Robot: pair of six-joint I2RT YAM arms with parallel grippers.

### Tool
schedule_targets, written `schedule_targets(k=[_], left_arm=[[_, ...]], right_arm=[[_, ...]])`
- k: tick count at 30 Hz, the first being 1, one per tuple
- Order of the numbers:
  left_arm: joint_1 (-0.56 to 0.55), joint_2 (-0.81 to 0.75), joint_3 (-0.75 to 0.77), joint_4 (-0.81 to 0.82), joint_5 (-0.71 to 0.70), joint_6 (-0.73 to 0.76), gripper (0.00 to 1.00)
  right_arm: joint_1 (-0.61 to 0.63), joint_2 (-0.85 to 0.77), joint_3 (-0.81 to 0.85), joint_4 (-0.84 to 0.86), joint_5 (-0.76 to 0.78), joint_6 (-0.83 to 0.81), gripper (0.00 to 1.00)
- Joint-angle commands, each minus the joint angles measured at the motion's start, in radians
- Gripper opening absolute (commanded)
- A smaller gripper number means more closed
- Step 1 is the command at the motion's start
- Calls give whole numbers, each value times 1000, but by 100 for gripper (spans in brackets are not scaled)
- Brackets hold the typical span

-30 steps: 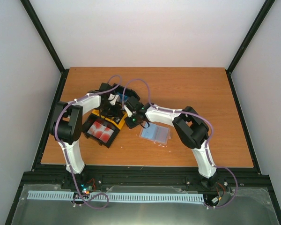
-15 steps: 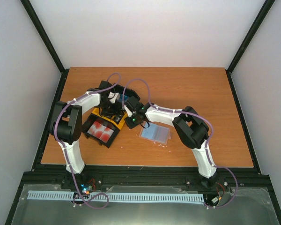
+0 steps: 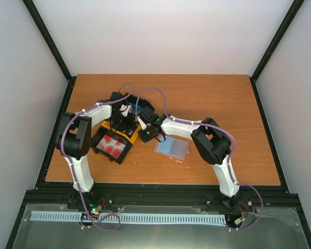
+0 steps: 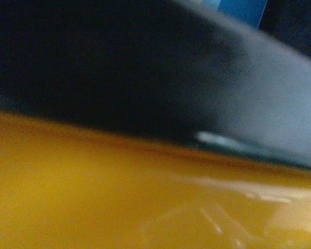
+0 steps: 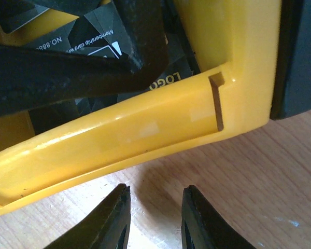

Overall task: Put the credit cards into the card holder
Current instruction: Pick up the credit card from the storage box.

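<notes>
Hanging over the tray's yellow bin (image 5: 160, 124) near the table's (image 3: 223, 98) left edge is the left gripper (image 3: 123, 122). Its own camera gives only blur: yellow below, dark above, a strip of blue card (image 4: 241, 7) at the top. Cannot tell whether its fingers pinch anything. Right wrist view shows what the top view hides: black cards (image 5: 101, 39) with printed text lying in the yellow bin, a dark finger across them. Right gripper (image 5: 153, 220) is spread, its tips over bare wood just outside the bin wall. Red cards (image 3: 112, 144) sit in the near black bin (image 3: 119, 158). Card holder (image 3: 172, 148) lies flat right of the tray, toward the near edge, apart from both grippers.
</notes>
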Motion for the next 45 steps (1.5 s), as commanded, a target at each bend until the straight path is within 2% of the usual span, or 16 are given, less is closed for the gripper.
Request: schedule_targets(k=[1,8,18,24,29,45], left_arm=[[-9,43,-13,-4,25,-15,61],[-9,1,30,-65,129,-5,57],[-7,-40,54,-117,193,0,49],[-7,-57,49,-131,244,-1,39],[-7,-71,74,-178,281,-27,38],[-8,-55,27,-164,253,-54,27]], right_arm=[[8,1,-12,5,6,6,29],[8,-7,-18,5,14,5,29],[8,-6,-19,6,11,5,29],[9,-6,-19,6,14,6,29],[9,-7,-19,7,18,9,29],[8,-19,-32,21,44,29,28]])
